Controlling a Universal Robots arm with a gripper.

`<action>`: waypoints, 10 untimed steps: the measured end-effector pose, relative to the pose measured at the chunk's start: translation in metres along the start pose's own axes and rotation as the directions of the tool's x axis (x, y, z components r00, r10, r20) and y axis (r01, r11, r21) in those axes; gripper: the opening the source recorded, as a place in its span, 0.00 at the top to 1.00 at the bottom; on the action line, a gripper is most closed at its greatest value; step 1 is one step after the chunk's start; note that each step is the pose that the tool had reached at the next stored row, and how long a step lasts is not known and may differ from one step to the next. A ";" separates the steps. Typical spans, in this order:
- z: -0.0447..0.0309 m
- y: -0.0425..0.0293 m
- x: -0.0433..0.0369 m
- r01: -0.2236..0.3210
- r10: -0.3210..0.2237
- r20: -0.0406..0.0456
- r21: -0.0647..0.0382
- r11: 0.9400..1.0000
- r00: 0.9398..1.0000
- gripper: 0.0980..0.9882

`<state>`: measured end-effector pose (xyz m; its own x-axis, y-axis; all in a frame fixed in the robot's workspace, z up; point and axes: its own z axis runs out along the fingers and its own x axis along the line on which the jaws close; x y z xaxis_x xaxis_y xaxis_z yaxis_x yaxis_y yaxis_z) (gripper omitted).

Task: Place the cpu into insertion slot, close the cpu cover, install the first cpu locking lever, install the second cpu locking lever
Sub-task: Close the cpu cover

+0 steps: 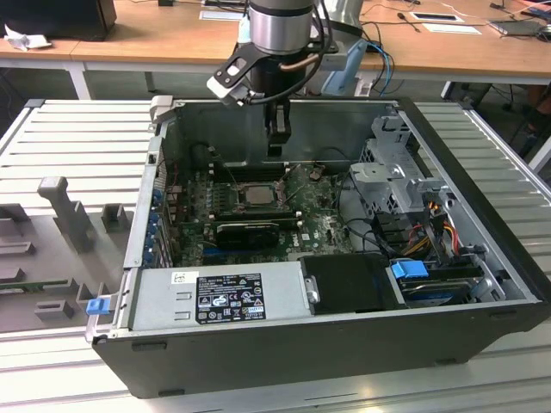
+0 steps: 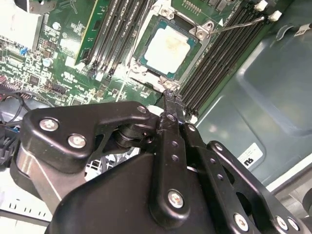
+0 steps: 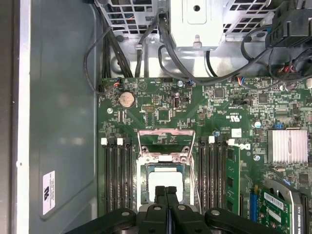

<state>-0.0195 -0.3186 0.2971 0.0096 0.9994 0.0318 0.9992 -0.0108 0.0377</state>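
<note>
Now, your black two-finger hand (image 1: 276, 146) hangs inside the open dark-grey computer case (image 1: 301, 344), which stands on the slatted grey metal table (image 1: 69, 129). In the second wrist view the fingers of the hand (image 2: 168, 96) are pressed together and carry nothing.

The small square cpu with the pale silvery-beige top (image 3: 165, 179) lies flat in the square dark-grey insertion slot (image 3: 145, 185) on the green motherboard (image 3: 161, 102). The hand is above one edge of this slot.

At the opposite edge, the thin dull-silver cpu cover (image 3: 165, 131) is tilted up. Through its square window you see green board, not the chip.

A thin steel wire lever (image 2: 239, 23) sticks out from one corner of the slot, across the long black memory slots (image 2: 214, 63).

In the exterior view the cpu (image 1: 256, 194) sits in the far part of the case, a little to the exterior view's left of the middle.
</note>
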 end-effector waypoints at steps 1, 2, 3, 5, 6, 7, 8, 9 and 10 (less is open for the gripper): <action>-0.0007 0.0011 0.0000 0.000 0.000 0.000 0.000 1.000 1.000 0.99; -0.0010 0.0029 0.0001 0.000 0.000 0.000 0.000 1.000 1.000 0.99; -0.0014 0.0038 0.0001 0.000 0.000 0.000 0.000 1.000 1.000 0.99; -0.0034 0.0046 0.0001 0.000 0.000 0.000 0.001 1.000 1.000 0.99; -0.0051 0.0047 0.0002 0.000 0.000 0.000 0.001 1.000 1.000 0.99; -0.0073 0.0048 0.0003 0.000 0.000 0.000 0.001 1.000 1.000 0.99; -0.0092 0.0049 0.0003 0.000 0.000 0.000 0.001 1.000 1.000 0.99; -0.0112 0.0050 0.0004 0.000 0.000 0.000 0.001 1.000 1.000 0.99; -0.0124 0.0050 0.0004 0.000 0.000 0.000 0.001 1.000 1.000 0.99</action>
<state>-0.0149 -0.3186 0.3096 0.0096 0.9994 0.0317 0.9993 -0.0108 0.0369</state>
